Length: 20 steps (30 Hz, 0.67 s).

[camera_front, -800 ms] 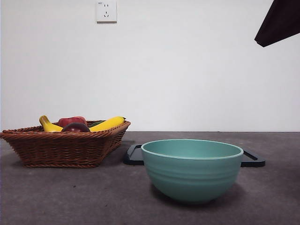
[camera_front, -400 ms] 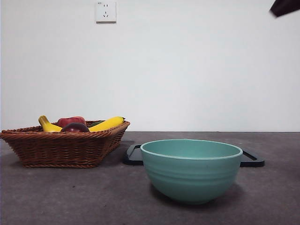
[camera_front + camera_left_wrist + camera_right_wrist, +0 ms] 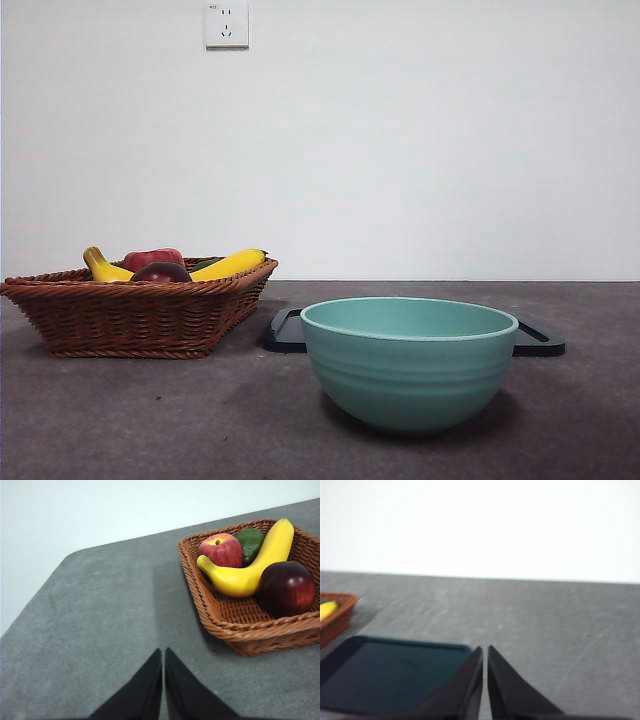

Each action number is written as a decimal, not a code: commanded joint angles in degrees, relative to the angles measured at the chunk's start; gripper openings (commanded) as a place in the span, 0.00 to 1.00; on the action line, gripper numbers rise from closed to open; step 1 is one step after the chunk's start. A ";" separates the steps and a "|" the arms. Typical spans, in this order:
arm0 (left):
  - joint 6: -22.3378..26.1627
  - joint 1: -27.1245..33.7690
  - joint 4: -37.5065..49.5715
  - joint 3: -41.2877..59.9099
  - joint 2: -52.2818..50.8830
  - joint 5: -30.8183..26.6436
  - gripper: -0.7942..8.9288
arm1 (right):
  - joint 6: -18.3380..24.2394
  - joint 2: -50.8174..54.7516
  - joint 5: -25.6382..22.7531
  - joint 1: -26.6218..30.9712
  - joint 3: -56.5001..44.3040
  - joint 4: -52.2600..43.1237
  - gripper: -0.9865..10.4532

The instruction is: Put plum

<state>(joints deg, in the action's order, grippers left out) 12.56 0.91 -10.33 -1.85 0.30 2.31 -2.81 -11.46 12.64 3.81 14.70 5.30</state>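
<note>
Both grippers, left (image 3: 163, 652) and right (image 3: 485, 650), closed and empty (plum (image 3: 286, 588) in basket (image 3: 235, 625)).

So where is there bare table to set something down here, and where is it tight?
Bare tabletop lies beside the wicker basket, under the shut left gripper. More lies in front of the basket and the teal bowl, and beyond the dark tray near the shut right gripper. The basket is crowded: plum, banana, apple, a green fruit.
</note>
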 commanded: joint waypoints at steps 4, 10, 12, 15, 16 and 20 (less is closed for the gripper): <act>0.04 0.15 -0.44 1.18 -0.11 -0.02 0.09 | 0.50 6.08 -3.30 0.83 -7.08 -4.09 0.09; 0.04 0.15 -0.44 1.18 -0.11 -0.02 0.09 | 0.11 9.77 -4.35 0.83 -12.07 -5.07 0.09; 0.04 0.15 -0.44 1.18 -0.11 -0.02 0.09 | -0.42 10.64 -4.35 0.83 -13.38 -5.35 0.09; 0.04 0.15 -0.44 1.18 -0.11 -0.02 0.09 | -1.27 11.26 -4.59 0.83 -14.10 -4.04 0.09; 0.04 0.15 -0.44 1.18 -0.11 -0.02 0.09 | -1.25 11.26 -4.68 0.83 -14.10 -3.74 0.09; 0.04 0.15 -0.44 1.18 -0.11 0.00 0.09 | -1.25 11.26 -5.20 0.83 -14.10 -2.23 0.09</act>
<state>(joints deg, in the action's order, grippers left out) 12.56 0.91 -10.33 -1.85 0.30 2.31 -3.36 -0.36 7.64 4.56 0.91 3.16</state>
